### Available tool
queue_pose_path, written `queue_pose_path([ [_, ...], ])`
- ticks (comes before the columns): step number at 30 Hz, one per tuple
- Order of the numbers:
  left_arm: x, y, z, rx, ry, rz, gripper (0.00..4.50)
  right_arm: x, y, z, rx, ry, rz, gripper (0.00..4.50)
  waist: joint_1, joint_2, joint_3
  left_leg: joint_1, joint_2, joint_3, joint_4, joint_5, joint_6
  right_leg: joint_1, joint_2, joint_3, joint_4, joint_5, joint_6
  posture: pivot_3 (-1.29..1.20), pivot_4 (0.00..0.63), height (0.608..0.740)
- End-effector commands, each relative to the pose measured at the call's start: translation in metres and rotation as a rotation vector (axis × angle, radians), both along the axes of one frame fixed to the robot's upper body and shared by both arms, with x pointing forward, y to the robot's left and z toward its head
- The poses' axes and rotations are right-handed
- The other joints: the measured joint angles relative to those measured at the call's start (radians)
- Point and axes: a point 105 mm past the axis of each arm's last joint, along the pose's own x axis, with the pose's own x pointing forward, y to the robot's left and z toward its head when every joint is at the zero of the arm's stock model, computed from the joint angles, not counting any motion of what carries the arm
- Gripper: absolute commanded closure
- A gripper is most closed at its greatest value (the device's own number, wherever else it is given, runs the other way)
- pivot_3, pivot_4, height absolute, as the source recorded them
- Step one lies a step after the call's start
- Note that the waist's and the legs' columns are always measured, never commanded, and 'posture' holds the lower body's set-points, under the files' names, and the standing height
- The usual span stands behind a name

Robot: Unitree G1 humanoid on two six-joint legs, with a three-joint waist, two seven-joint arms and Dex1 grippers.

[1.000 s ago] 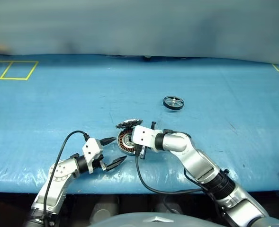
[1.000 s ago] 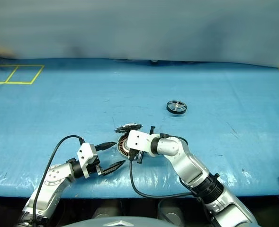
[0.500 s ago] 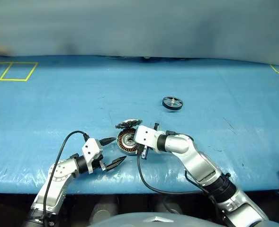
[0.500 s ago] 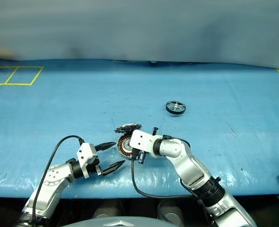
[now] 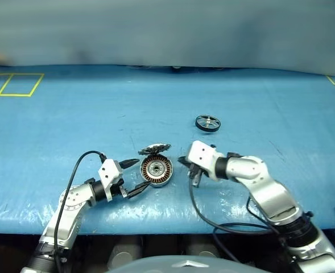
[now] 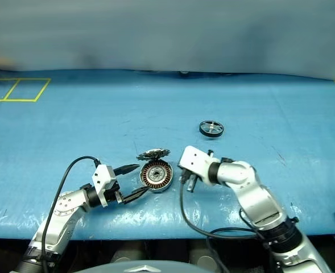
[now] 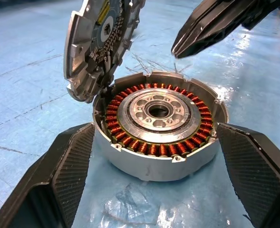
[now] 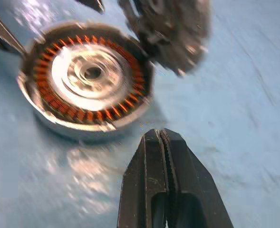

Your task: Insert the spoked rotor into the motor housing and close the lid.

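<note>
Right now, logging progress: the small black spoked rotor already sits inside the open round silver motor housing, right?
No. The small black spoked rotor lies apart on the blue table; the left wrist view shows the open round silver motor housing holding just copper windings.

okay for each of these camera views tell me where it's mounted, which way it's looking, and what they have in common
Head stereo pair: looks forward and down over the blue table; both arms, left gripper, right gripper, black spoked rotor.
Left wrist: looks along its open jaws flanking the round silver copper-wound motor housing, raised jagged-faced lid.
Right wrist: looks along its shut jaws toward the housing.
Shared: every view shows the open housing; the left wrist also catches the right gripper.
</note>
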Motion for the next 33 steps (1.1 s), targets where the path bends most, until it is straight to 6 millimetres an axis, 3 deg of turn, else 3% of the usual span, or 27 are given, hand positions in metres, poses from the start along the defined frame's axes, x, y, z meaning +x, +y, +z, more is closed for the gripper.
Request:
queue_pose_path([
  [1, 0.005, 0.001, 0.007, -0.018, -0.027, 0.006, 0.17, 0.026, -0.038, 0.016, -0.087, -0.1, -0.138, 4.09, -0.002, 0.0, 0.0, 0.0, 0.0, 0.0, 0.0, 0.0, 0.0, 0.0, 0.0, 0.0, 0.0, 0.0, 0.0, 0.0, 0.15, 0.74],
  [7, 0.006, 0.001, 0.007, -0.016, -0.031, 0.011, 0.17, 0.069, -0.085, 0.03, -0.142, -0.234, -0.381, 2.28, -0.006, 0.0, 0.001, 0.0, 0.001, 0.002, -0.001, 0.0, 0.0, -0.002, 0.001, 0.001, 0.001, 0.0, 0.0, 0.0, 0.15, 0.74],
  [16, 0.0, 0.005, 0.004, -0.015, -0.024, 0.035, 0.17, 0.097, -0.091, 0.036, -0.065, -0.254, -0.447, 2.28, -0.004, 0.0, 0.001, -0.003, 0.001, 0.004, -0.001, 0.0, 0.001, -0.005, 0.0, 0.003, 0.001, 0.0, 0.0, 0.0, 0.15, 0.74],
  [33, -0.004, 0.009, 0.003, -0.008, -0.022, 0.049, 0.17, 0.092, -0.074, 0.028, -0.017, -0.198, -0.394, 2.28, -0.005, 0.0, 0.001, -0.004, 0.001, 0.004, 0.001, 0.0, 0.001, -0.006, 0.0, 0.003, 0.001, 0.0, 0.0, 0.0, 0.15, 0.74],
])
